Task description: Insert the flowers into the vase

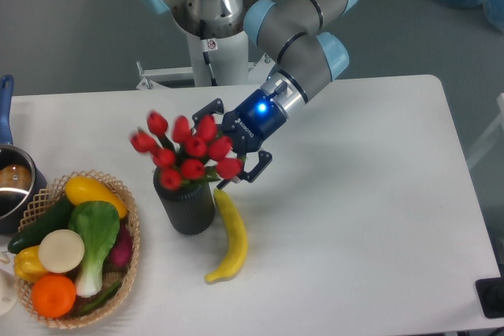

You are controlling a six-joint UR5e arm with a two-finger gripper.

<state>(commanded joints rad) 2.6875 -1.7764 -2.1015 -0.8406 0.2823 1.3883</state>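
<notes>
White and wide, the surface (370, 218) carries the vase (186, 204) near its left half, with a banana (231, 235) lying just beside it and a wicker basket (126, 273) of vegetables further left. The flowers (183, 153) are seen with their stems in the mouth of the vase, the red heads leaning to the left (they appear blurred, so motion is judged). The tool (240, 147) is found just right of the bunch, its fingers spread and seemingly released from the stems, though the contact point is partly hidden. A risk is judged here: the bunch is wider than the vase and tilted, so the vase can be tipped by its weight. If a finger is caught in the leaves while the tool is withdrawn, the flowers may be pulled out, or the vase knocked onto the banana.
</notes>
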